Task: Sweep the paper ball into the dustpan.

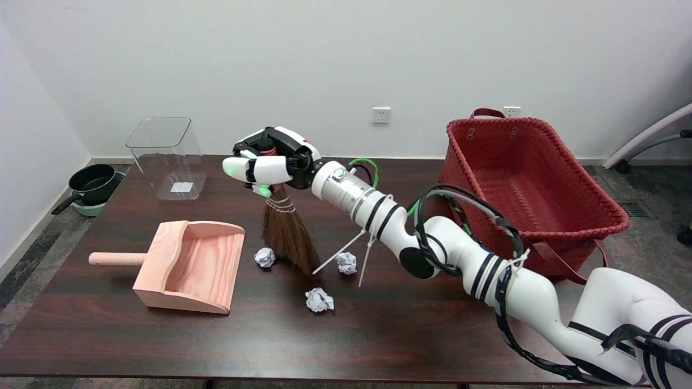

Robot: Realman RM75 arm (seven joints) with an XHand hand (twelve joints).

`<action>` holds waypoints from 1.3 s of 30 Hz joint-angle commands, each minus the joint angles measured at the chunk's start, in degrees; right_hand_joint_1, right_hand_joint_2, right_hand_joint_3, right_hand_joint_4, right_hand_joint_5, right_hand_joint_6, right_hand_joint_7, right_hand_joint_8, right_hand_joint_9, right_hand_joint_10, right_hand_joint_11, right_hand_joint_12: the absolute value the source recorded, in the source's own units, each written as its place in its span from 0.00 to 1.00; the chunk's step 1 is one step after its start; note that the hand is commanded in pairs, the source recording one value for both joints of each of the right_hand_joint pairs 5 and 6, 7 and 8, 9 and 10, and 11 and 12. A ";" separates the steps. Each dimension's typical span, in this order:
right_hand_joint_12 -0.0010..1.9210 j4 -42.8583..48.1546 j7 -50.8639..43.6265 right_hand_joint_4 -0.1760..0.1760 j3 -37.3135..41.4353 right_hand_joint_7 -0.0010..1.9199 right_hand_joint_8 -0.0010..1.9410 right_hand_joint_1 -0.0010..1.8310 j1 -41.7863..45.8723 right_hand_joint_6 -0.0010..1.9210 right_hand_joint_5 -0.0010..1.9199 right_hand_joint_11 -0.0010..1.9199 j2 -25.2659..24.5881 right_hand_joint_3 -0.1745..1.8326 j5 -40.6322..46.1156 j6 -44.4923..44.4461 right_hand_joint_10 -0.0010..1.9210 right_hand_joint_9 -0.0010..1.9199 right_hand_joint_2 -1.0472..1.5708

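Note:
My right hand (270, 161) grips the handle of a small brown broom (288, 232), which hangs bristles-down with its tips on the table. A wooden dustpan (189, 265) lies at the left with its open mouth facing right and its handle pointing left. One paper ball (265, 257) sits just left of the bristles, between broom and dustpan. A second paper ball (346, 262) lies right of the bristles, and a third paper ball (319, 300) lies nearer the front.
A red woven basket (532, 178) stands at the right of the dark table (378, 335). A clear plastic bin (167, 156) stands at the back left. A black pan (92, 186) sits off the table's left edge.

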State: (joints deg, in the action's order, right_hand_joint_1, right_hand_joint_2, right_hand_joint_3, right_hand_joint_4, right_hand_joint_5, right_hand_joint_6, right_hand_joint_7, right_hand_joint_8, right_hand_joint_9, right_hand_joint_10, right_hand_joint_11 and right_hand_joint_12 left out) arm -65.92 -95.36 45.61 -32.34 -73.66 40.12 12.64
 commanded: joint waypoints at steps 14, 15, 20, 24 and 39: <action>0.93 -13.86 -2.32 0.50 8.84 1.00 0.99 0.63 4.56 1.00 1.00 0.93 8.98 0.36 0.96 -2.67 0.98 0.98 0.96; 0.93 -15.14 -3.56 0.50 10.04 1.00 0.99 0.63 5.77 1.00 1.00 0.93 9.12 0.36 1.13 -3.47 0.98 0.98 0.96; 0.93 -20.68 -10.10 0.50 17.97 1.00 0.99 0.63 13.17 1.00 1.00 0.93 9.12 0.36 1.30 -5.83 0.98 0.98 0.97; 0.93 -23.40 -14.20 0.50 21.94 1.00 0.99 0.62 17.34 1.00 1.00 0.93 9.09 0.36 1.30 -7.86 0.98 0.98 0.97; 0.93 -28.18 -26.37 0.50 34.44 1.00 0.99 0.62 30.88 1.00 1.00 0.93 6.76 0.35 1.30 -7.41 0.98 0.98 0.99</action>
State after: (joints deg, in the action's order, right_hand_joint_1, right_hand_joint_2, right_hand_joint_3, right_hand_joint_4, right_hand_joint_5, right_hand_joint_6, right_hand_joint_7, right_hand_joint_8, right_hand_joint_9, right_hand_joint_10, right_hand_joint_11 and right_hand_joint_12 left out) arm -86.09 -109.88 67.00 -15.90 -66.02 41.19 6.75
